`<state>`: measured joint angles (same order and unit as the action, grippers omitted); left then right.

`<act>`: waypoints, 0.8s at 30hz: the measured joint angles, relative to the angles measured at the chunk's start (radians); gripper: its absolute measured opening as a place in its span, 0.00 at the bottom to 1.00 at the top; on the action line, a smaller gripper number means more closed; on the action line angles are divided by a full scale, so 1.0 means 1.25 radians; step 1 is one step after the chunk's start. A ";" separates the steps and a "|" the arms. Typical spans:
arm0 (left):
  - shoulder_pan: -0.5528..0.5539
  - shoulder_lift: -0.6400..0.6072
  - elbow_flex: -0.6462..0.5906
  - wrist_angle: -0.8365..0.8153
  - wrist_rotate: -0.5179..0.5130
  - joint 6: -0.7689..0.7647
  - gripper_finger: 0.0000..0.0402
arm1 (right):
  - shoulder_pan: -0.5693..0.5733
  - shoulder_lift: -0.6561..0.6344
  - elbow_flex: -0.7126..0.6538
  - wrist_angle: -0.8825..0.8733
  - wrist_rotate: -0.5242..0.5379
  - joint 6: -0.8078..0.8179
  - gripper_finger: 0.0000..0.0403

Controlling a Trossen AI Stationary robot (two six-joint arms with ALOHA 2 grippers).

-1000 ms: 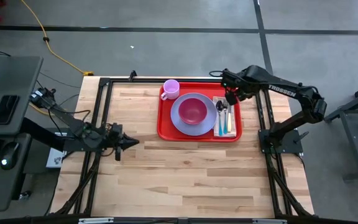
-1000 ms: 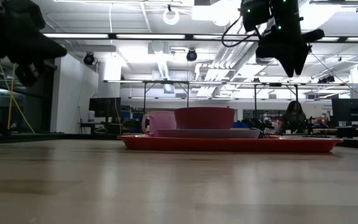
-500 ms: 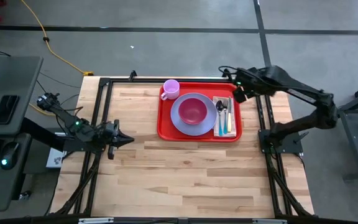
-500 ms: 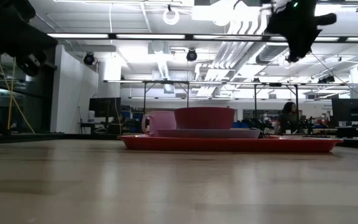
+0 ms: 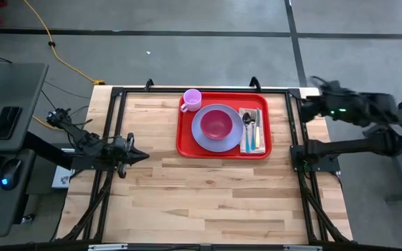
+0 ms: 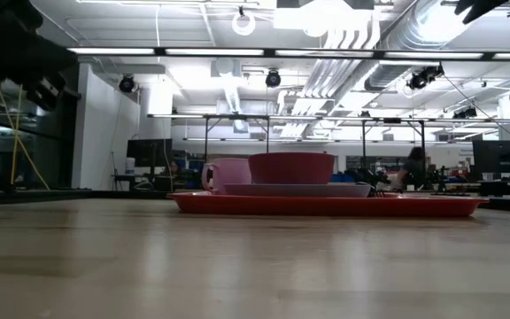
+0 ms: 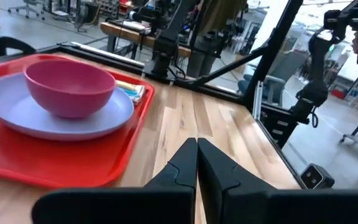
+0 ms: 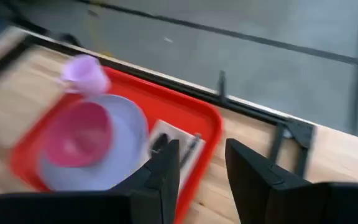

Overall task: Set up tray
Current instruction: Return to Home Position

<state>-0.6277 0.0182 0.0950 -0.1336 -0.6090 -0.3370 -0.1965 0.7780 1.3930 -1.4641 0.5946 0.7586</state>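
Here, the fully laid red tray [image 5: 185,143] sits at the far middle of the table [image 5: 208,199], with the left gripper [image 7: 196,143], jaws pinched together, at the table's left edge and the right gripper [image 8: 202,155], jaws parted and empty, beyond its far-right corner, so likely only homing both arms remains.

tray [image 5: 185,145]: large, bright red, rectangular plastic, rounded corners, low raised rim. lies flat, long side running left to right, on the far half of the wooden table [image 5: 187,202], just right of centre. floor largely covered; bare red shows along the near edge.
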 joint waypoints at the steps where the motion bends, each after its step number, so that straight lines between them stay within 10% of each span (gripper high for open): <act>1: 0.000 -0.007 -0.019 0.021 0.002 0.000 0.10 | 0.015 -0.017 0.000 0.008 0.001 0.000 0.27; 10: 0.000 -0.010 -0.049 0.115 0.041 0.056 0.10 | 0.101 -0.106 -0.036 0.067 0.043 -0.090 0.27; 24: 0.000 -0.009 -0.049 0.113 0.039 0.036 0.10 | 0.127 -0.523 -0.484 0.500 -0.048 -0.212 0.27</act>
<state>-0.6281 0.0067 0.0341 0.0082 -0.5602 -0.2924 -0.0380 0.1248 0.7880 -0.8386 0.5351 0.4942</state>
